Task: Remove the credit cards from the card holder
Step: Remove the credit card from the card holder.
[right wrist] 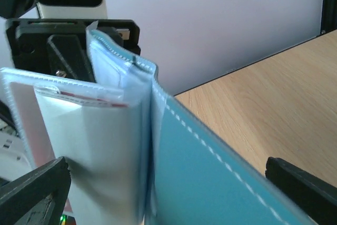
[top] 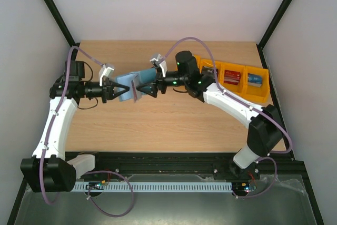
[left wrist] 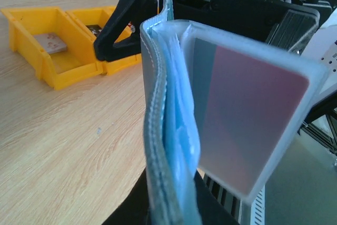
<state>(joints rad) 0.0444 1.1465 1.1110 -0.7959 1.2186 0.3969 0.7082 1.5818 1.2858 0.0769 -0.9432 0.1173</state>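
The teal-blue card holder hangs open in the air between both grippers. My left gripper is shut on its stitched edge. A clear inner pocket holds a reddish-grey card. My right gripper faces it from the right. In the right wrist view its fingers stand wide apart on either side of the teal cover, open. A pale card with a red edge sits in the pocket there. I cannot tell whether the right fingers touch the holder.
Orange bins stand in a row at the back right and hold a black card, a red card and a blue card. The bins also show in the left wrist view. Bare wooden table lies below the grippers.
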